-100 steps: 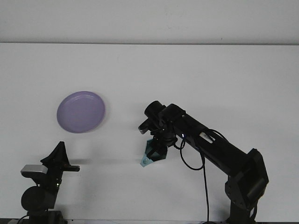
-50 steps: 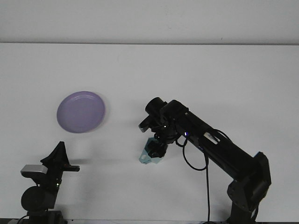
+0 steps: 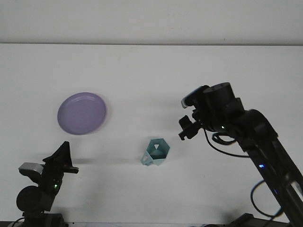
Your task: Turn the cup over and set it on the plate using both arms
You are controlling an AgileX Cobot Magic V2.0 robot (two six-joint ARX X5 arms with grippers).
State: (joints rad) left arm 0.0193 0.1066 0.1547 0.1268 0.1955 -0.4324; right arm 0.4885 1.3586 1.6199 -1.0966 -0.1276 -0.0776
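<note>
The cup (image 3: 155, 152) had been released and left on the worktop (image 3: 151, 75), mouth towards the camera, well apart from the plate (image 3: 82, 113). The right gripper (image 3: 185, 129) had been pulled back up-right, empty; its opening could not be told. The left gripper (image 3: 61, 158) was starting to rise, state unclear. Pickup by the left arm was judged next.

We're looking down from high behind the arms, forward over the broad white table (image 3: 142, 71), far wall beyond it.
</note>
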